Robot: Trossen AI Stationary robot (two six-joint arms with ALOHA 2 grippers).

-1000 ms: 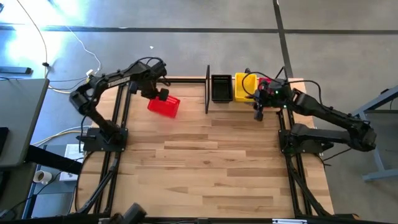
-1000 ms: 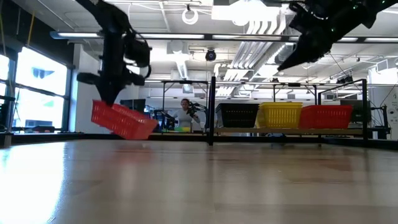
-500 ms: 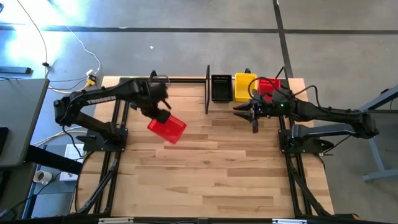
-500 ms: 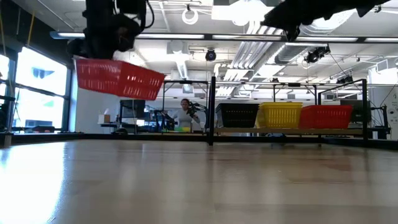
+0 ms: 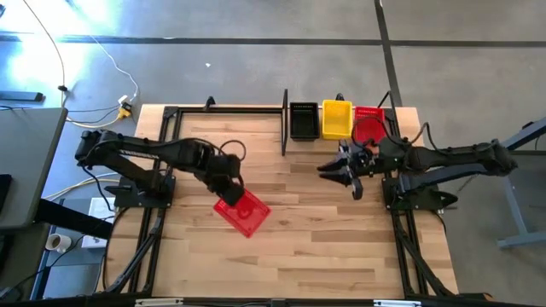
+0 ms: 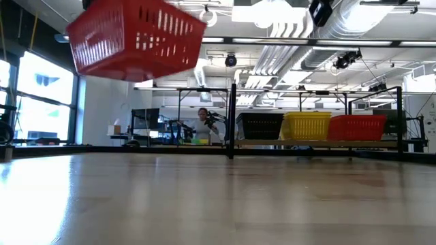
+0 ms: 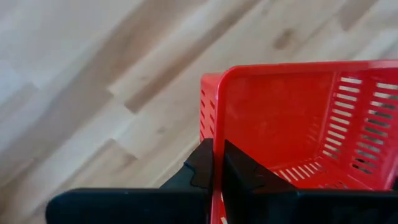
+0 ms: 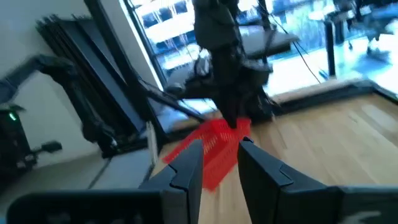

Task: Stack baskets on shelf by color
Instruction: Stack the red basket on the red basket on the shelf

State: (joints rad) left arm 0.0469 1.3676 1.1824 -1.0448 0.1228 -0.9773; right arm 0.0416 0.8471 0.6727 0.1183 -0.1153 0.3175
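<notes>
Since prev frame, left gripper [image 7: 217, 171] swung toward table [image 5: 324, 239] centre w/ red basket [image 5: 242, 211], fingers pinching its rim, carried high above tabletop. Right gripper [image 5: 339, 172] moved out in front of shelf [image 5: 284, 128], fingers apart, holding nothing.

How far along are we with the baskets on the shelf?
Done: a black basket, a yellow basket and a red basket sit side by side on the shelf. In hand: the left gripper is shut on the rim of another red basket, lifted over the table. The right gripper hovers open, empty, in front of the shelf. Left: setting that basket onto the shelved red one.
</notes>
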